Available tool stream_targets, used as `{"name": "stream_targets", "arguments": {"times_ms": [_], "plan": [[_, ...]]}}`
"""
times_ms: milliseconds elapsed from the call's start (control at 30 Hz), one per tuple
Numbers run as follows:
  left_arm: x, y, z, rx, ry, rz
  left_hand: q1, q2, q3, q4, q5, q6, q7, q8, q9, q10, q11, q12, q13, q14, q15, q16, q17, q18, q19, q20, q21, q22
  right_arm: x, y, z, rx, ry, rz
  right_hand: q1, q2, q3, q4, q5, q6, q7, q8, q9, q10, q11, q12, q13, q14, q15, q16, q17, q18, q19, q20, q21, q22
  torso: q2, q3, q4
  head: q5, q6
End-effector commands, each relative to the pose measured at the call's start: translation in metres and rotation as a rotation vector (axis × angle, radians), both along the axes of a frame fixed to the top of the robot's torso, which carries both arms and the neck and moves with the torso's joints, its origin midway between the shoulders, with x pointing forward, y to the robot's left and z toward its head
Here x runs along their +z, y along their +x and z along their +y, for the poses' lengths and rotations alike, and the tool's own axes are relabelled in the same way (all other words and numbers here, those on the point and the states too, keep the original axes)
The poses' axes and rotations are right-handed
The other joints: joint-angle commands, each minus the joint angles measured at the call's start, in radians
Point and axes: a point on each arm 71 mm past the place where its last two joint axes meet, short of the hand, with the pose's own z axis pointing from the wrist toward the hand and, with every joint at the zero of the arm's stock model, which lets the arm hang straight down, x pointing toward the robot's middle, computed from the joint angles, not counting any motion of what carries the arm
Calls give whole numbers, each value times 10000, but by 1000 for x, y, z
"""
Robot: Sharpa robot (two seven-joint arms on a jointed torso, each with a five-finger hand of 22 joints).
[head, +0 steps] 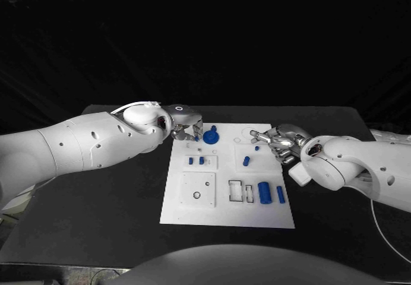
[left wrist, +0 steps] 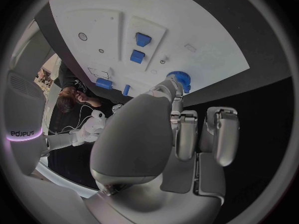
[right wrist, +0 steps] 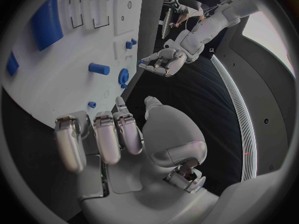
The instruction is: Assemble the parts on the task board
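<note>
Hovering my left hand (head: 182, 127) and right hand (head: 278, 141), the left holding a small blue part, above the task board (head: 228, 217) at frame centre, I could knock the blue gear (head: 211, 138) askew by descending carelessly.

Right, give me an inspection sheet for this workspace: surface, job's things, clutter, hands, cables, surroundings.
Surface: black table, carrying a white rectangular task board.
Job's things: small blue parts on the board, among them a blue round toothed gear, a short blue peg and a large blue cylinder.
Clutter: nothing seen.
Hands: silver left hand at the board's far left corner, holding a small blue part; silver right hand at its far right edge, holding nothing.
Cables: thin white cable trailing by the right arm.
Surroundings: dark backdrop.
</note>
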Motion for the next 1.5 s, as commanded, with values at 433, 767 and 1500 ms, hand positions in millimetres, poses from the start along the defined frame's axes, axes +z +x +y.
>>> {"name": "stream_targets", "arguments": {"times_ms": [433, 767, 1500], "plan": [[-9, -1, -5, -59, 456, 544, -29, 4, 23, -5, 27, -9, -38, -43, -18, -43, -1, -94, -20, 1042, -55, 26, 2635, -75, 1034, -56, 24, 2634, -1, -1, 1, 155, 5, 86, 24, 119, -39, -42, 41, -19, 304, 62, 16, 1049, 19, 28, 2634, 1042, 19, 41, 2627, -141, 1047, 27, 45, 2632, 13, 1, -4, -32, 0], [-15, -1, -10, -112, 668, 910, -5, 6, 51, -16, 28, -59, -35, -81, -33, -88, -2, -105, -21, 1042, -51, 26, 2635, -75, 1034, -57, 24, 2634, 0, -2, 0, 156, 10, 83, 39, 120, -37, -48, 63, -20, 303, 64, 17, 1049, 18, 28, 2634, 1042, 19, 41, 2627, -141, 1047, 26, 45, 2632, 9, 2, -3, -28, 0], [-24, 1, -14, -168, 735, 1160, 10, 10, 77, -20, 27, -97, -8, -112, -46, -116, 30, -104, -19, 1042, -25, 26, 2635, -75, 1034, -58, 24, 2634, 0, -2, 0, 174, 3, 111, 43, 120, -38, -48, 68, -20, 303, 65, 17, 1049, 18, 28, 2634, 1042, 18, 41, 2627, -141, 1047, 26, 45, 2632, 6, 8, -12, -62, 0]]}}
